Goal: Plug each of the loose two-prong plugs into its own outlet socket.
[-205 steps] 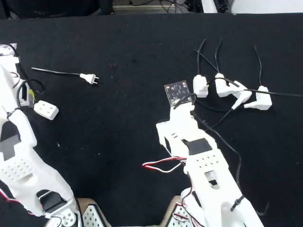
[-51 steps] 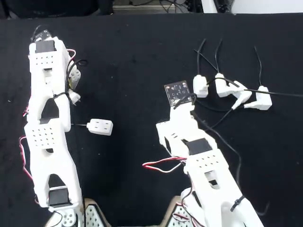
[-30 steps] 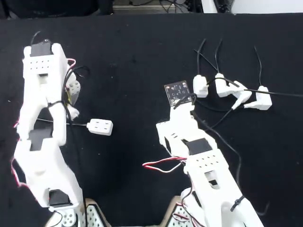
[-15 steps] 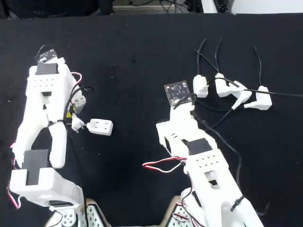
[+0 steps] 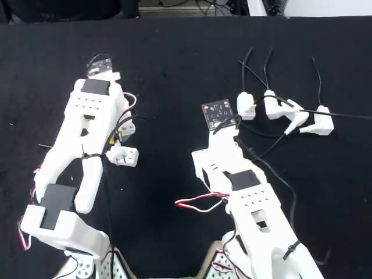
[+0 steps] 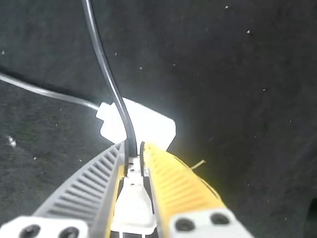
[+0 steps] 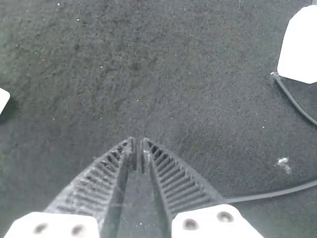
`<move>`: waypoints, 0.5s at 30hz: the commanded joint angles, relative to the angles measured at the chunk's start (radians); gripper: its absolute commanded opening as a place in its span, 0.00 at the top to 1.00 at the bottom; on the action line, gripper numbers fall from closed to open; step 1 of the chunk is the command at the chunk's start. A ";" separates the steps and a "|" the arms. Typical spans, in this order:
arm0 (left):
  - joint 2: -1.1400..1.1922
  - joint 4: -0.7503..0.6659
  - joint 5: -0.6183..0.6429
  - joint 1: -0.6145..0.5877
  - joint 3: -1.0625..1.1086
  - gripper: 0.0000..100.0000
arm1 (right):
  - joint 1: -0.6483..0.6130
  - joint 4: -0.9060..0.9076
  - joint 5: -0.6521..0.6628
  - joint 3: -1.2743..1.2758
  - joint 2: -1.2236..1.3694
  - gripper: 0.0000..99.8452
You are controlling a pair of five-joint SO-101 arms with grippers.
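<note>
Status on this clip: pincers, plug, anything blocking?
Left pincer shut on plug, held at the socket. Right pincer shut, empty. Plug's cord runs across the socket; seating unclear.

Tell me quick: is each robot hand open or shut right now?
Left gripper: shut on the two-prong plug, by the outlet socket.
Right gripper: shut, holding nothing.

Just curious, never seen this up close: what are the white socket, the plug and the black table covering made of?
Socket: likely hard white plastic, smooth and moulded. Plug, held in the left end effector: similar white plastic; glossy black cord, probably rubber-coated. Table covering: matte black fabric or felt, judging by its grainy, lint-flecked surface.
</note>
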 commanded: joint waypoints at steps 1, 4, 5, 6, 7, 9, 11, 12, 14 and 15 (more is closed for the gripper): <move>-0.052 -0.043 -0.002 0.012 0.027 0.97 | 0.015 -0.018 -0.006 -0.022 -0.024 0.98; -0.054 -0.075 -0.002 0.013 0.062 0.97 | 0.015 -0.018 -0.006 -0.022 -0.024 0.98; -0.054 -0.083 0.000 0.013 0.070 0.97 | 0.015 -0.018 -0.006 -0.022 -0.024 0.98; -0.054 -0.087 0.000 0.013 0.074 0.97 | 0.015 -0.018 -0.006 -0.022 -0.024 0.98; -0.054 -0.087 0.000 0.013 0.076 0.97 | 0.015 -0.018 -0.006 -0.022 -0.024 0.98; -0.054 -0.087 0.000 0.013 0.079 0.97 | 0.015 -0.018 -0.006 -0.022 -0.024 0.98; -0.054 -0.087 0.000 0.013 0.079 0.97 | 0.015 -0.018 -0.006 -0.022 -0.024 0.98; -0.054 -0.087 0.000 0.013 0.081 0.97 | 0.015 -0.018 -0.006 -0.022 -0.024 0.98; -0.054 -0.087 0.000 0.013 0.082 0.97 | 0.014 -0.018 -0.006 -0.022 -0.024 0.98; -0.054 -0.087 0.000 0.013 0.084 0.97 | 0.014 -0.018 -0.006 -0.022 -0.024 0.98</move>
